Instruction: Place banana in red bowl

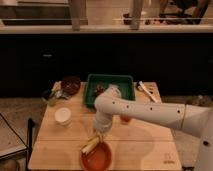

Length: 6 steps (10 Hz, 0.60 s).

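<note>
The red bowl [97,157], wide, shallow and orange-red, sits at the near edge of the wooden table [150,142]. The pale yellow banana [91,145] lies tilted over the bowl's far left rim, its upper end near my gripper [100,133]. My white arm [150,112] reaches in from the right and bends down, with the gripper just above the bowl's far rim. The gripper's end is largely hidden behind the wrist, so its contact with the banana cannot be told.
A green tray [110,86] with dark items stands at the back centre. A dark maroon bowl [71,83] and a green object [50,96] are back left. A white cup [63,116] stands left. An orange item [126,119] shows under the arm. Utensils [146,91] lie back right.
</note>
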Available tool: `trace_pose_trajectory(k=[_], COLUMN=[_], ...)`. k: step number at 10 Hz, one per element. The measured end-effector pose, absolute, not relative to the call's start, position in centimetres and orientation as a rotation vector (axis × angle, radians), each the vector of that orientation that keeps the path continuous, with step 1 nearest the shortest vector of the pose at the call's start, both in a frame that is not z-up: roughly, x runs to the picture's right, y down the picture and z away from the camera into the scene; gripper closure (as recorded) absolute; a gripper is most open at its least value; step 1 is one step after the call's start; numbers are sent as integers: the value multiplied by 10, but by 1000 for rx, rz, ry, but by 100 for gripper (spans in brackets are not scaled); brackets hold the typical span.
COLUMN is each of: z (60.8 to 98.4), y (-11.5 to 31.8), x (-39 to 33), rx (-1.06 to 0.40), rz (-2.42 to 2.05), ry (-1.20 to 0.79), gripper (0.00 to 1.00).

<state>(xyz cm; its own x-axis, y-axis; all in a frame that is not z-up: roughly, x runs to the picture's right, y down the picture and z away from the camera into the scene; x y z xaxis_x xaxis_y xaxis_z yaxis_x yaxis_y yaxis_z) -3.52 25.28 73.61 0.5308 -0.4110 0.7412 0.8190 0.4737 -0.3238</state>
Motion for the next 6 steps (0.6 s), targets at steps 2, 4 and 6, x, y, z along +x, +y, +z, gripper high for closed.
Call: trace_pose_trajectory(k=[2, 4, 6], z=[734, 731, 727], y=[253, 256, 261], x=[-37, -39, -42], rx=[-728, -723, -719], rz=[-835, -879, -936], ry=[-652, -678, -705], gripper=[100, 100, 100])
